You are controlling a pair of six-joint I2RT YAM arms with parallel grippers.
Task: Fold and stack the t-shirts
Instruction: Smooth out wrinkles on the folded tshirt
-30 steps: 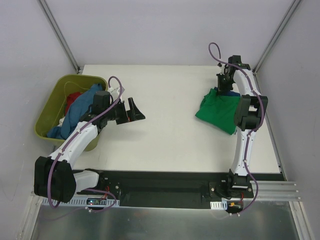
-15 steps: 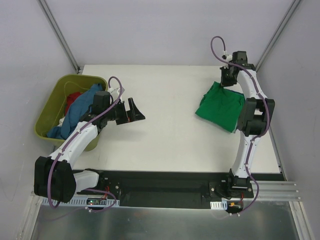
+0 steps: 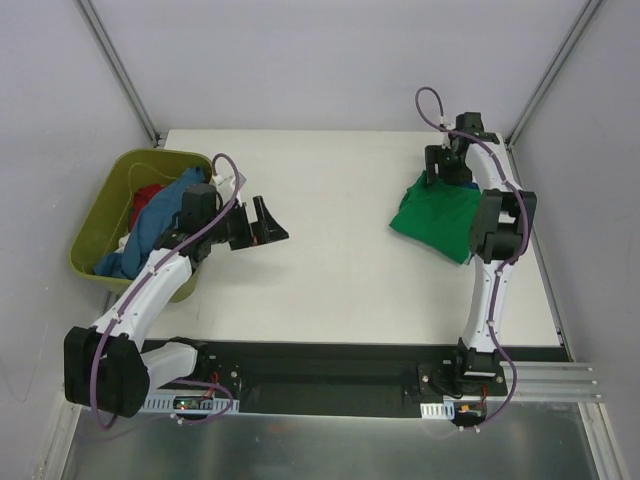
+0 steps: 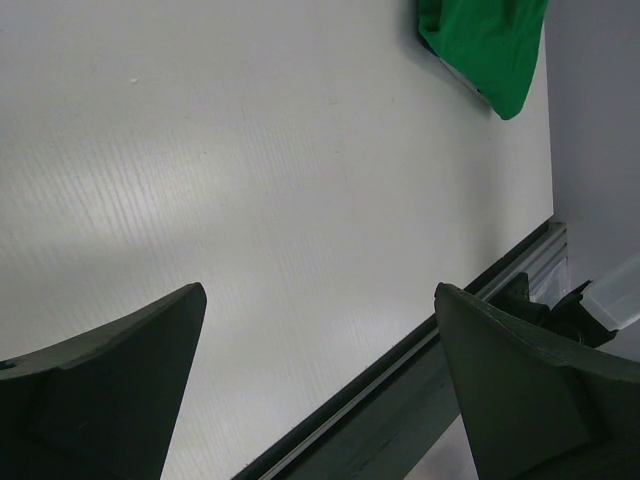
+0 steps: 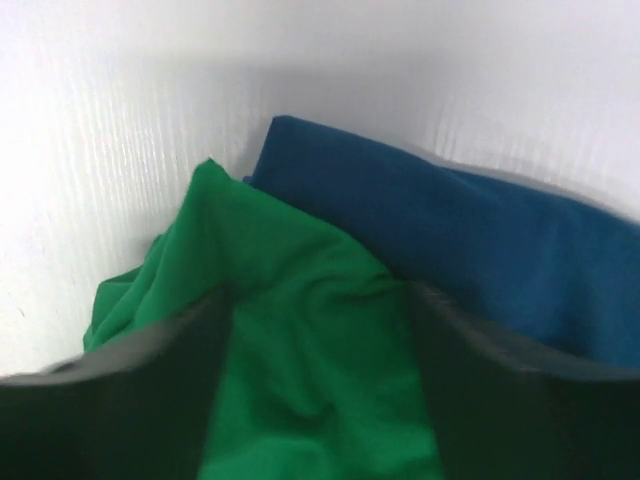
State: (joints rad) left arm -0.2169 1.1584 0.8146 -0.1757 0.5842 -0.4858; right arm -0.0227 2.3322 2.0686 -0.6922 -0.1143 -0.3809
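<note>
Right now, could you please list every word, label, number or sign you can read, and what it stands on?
None can be read.
green t-shirt: plain, no print showing.
blue t-shirt: no print showing.
olive tub: no label in view.

my right fingers blurred, cut off below | blue shirt runs off right edge | my right arm covers part of green shirt

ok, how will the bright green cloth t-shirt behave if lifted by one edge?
Probably floppy: the bright green cloth t-shirt lies creased and bunched, so it should drape and unfold. Likely light: the fabric looks thin. It may drag the dark blue cloth beneath it.
</note>
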